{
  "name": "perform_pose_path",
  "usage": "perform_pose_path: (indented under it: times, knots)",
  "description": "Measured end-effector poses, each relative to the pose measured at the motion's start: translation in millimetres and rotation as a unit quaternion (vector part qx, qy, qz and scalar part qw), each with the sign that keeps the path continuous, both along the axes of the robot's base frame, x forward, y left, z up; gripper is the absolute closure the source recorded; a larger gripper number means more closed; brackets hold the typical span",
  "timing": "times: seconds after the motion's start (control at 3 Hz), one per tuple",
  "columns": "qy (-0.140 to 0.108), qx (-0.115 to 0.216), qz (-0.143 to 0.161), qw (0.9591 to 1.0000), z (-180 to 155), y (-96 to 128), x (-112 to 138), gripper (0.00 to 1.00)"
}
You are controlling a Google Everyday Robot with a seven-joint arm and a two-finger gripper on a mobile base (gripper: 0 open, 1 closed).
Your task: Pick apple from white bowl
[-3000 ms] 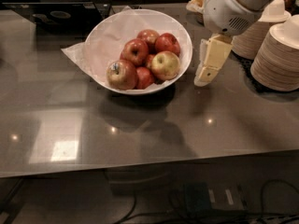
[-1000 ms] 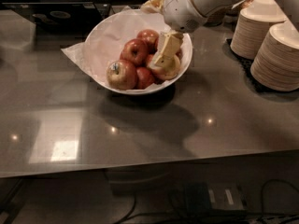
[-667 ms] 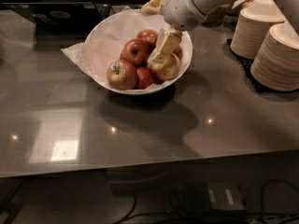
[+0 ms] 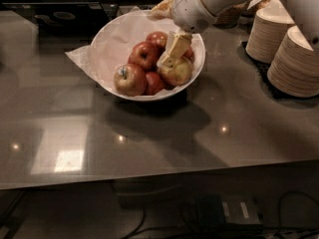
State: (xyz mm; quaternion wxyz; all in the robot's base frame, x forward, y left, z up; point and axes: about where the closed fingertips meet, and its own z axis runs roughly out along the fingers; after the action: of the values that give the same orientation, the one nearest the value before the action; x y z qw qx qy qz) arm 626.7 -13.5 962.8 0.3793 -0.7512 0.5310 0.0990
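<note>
- The white bowl sits on the grey table close to the far edge, roughly midway between the left and right edges.
- A crumpled white paper lining covers its inside and pokes out over the rim on the side facing the left edge.
- The apple, round, glossy and deep red, lies in the middle of the bowl among the other fruit, resting against its neighbours.
- In front of it, on the side toward the near edge, is a red-yellow apple with a small sticker. Beside that one a darker red apple is partly hidden.
- Another red apple lies behind, toward the far edge.
- A yellow-green blushed apple lies at the bowl's right side.
- The white arm reaches in from the far right corner, above the bowl's rim.
- The gripper hangs tilted down inside the bowl, right on top of the yellow-green blushed apple and just beside the deep-red apple, on its right.
- The gripper is partly open, but from this angle I cannot tell whether it grips any fruit.
- Two stacks of cream paper bowls stand near the far right corner, well apart from the white bowl.
</note>
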Motion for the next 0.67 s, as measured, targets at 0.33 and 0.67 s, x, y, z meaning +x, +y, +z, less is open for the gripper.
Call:
perform_pose_path:
  times: [0.33,0.67]
  knots:
    - [0.011,-0.001,0.015,0.9998,-7.7,3.7,2.6,0.35]
    - [0.015,-0.005,0.032,0.9994,-11.2,10.9,3.8,0.36]
